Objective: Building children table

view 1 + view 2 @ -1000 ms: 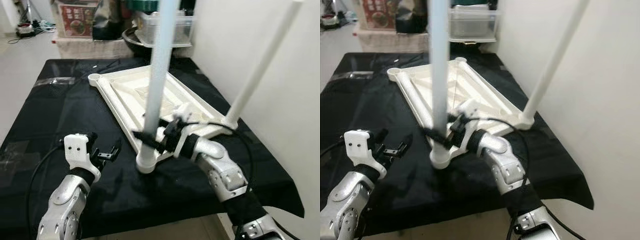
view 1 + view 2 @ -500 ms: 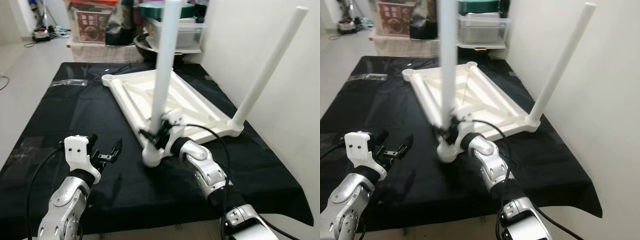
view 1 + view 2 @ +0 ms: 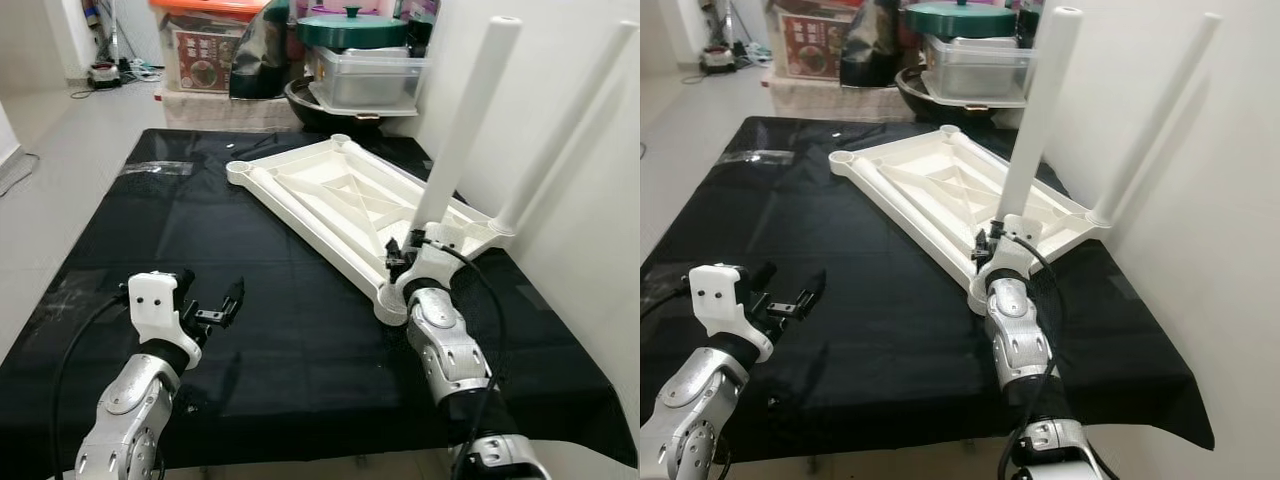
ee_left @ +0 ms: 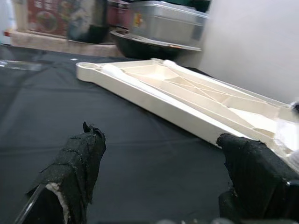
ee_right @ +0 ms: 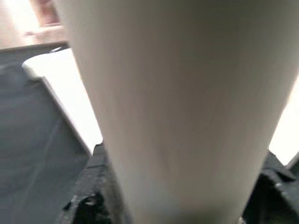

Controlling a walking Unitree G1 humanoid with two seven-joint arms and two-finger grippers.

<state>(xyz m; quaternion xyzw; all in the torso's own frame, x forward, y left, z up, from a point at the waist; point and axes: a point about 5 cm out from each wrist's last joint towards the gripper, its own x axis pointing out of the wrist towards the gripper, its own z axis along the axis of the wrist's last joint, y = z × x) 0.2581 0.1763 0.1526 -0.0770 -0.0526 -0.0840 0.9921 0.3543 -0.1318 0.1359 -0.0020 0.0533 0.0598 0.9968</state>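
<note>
Right gripper point(image 3: 405, 252) clamping a white leg point(image 3: 462, 125) at its base, on the near corner of the upturned tabletop point(image 3: 340, 200).

The tabletop is lying underside up on the black cloth point(image 3: 150, 250), running from the far middle toward the right edge by the wall. The held leg is standing up from the near corner, tilting slightly right; a second leg point(image 3: 565, 125) is rising from the corner beside the wall. In the right wrist view the leg point(image 5: 182, 107) is sitting between the black fingers point(image 5: 96, 186). The left gripper point(image 3: 215, 307) is resting at cloth level near the front left, fingers point(image 4: 77, 163) spread, pinching nothing, well apart from the tabletop. Bins and a pot point(image 3: 350, 28) are sitting behind.
</note>
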